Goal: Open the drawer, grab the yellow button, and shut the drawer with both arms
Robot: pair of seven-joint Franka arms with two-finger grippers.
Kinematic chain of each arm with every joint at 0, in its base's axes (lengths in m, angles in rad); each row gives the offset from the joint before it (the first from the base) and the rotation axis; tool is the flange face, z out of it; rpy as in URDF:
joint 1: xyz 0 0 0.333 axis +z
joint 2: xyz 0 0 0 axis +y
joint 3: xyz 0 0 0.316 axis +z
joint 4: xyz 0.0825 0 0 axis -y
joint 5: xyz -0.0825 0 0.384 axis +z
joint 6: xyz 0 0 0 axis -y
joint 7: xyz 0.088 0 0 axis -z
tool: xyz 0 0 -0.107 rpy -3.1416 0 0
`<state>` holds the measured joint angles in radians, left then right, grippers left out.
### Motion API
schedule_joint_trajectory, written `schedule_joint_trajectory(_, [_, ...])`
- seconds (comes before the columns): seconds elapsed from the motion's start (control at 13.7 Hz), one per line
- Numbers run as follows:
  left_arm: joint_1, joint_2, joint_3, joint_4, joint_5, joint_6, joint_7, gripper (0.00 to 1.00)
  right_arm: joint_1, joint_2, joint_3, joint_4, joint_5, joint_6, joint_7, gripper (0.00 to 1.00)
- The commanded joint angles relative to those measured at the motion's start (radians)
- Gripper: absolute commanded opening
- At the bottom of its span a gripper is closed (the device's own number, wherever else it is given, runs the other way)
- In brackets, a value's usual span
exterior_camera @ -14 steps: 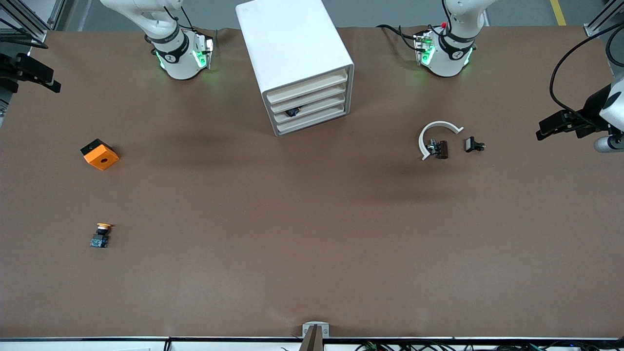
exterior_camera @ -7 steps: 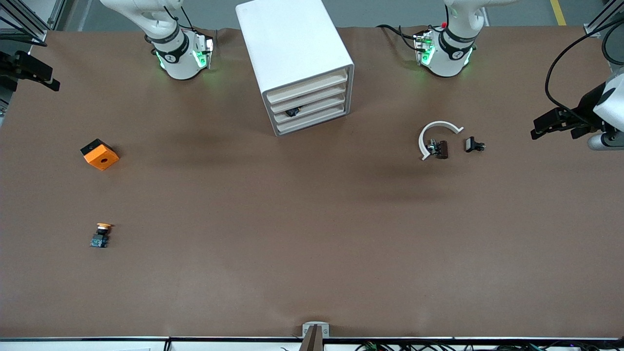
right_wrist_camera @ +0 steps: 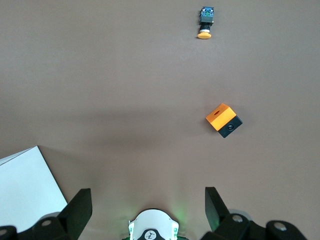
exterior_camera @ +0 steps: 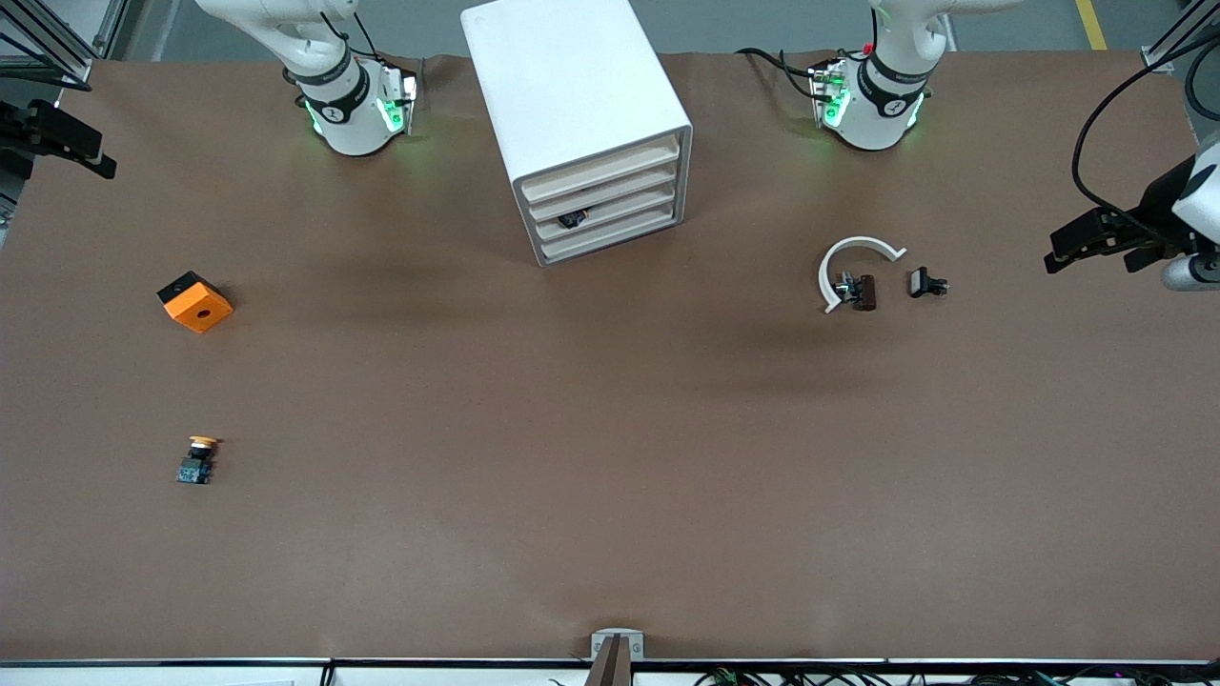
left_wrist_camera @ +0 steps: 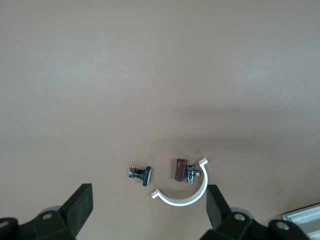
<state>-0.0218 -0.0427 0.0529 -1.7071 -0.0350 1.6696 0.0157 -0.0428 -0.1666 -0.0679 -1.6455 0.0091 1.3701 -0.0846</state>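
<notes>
Judging progress, you have all four drawers (exterior_camera: 602, 195) shut and the button (exterior_camera: 197, 459) on the surface (exterior_camera: 610, 457) near the right arm's end — left pincer (left_wrist_camera: 149, 210) and right pincer (right_wrist_camera: 149, 207) both released, grasping nothing.

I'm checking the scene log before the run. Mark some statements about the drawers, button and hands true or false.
1. All four drawers of the cabinet are shut. True.
2. The button lies inside a drawer. False: it lies on the table.
3. The orange block is nearer the front camera than the button. False: farther.
4. The left hand is open. True.
5. The right hand holds the button. False: it is open, empty.
</notes>
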Motion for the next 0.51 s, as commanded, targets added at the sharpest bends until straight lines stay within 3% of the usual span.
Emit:
schedule_joint_trajectory(0.0, [-0.004,0.015,0.005,0.05,-0.002,-0.004,-0.003,1.0,-0.008,-0.028,0.002,-0.028,0.003,0.015,0.0,1.0])
schedule_joint_trajectory(0.44, [-0.018,0.018,-0.013,0.115,-0.002,-0.01,-0.043,1.0,-0.008,-0.028,-0.001,-0.025,0.005,0.027,-0.006,1.0])
